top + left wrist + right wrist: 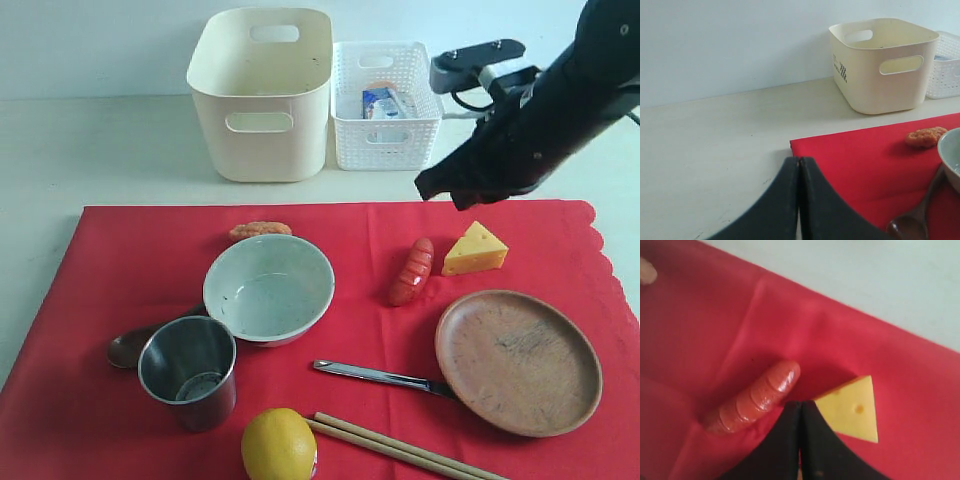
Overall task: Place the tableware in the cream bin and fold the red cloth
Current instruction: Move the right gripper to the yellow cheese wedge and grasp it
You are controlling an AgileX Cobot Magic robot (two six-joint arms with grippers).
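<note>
Bowl, cup & plate on red cloth; cream bin behind.

red cloth bright red, faint crease lines, scalloped trim on its 3 o'clock edge. cream bin at 12 o'clock plain cream, small dark print on one wall. Basket at the bin's 3 o'clock is white lattice, with a blue-and-white carton inside. Bowl pale green-white with a few dark specks. Cup shiny steel grey. Plate at 4 o'clock brown, wood grain. Spoon dark brown; knife silver blade, dark handle; chopsticks tan. Lemon yellow, cheese yellow with holes, sausage red-orange — ribbed. Table off-white. left gripper and right gripper — black.
</note>
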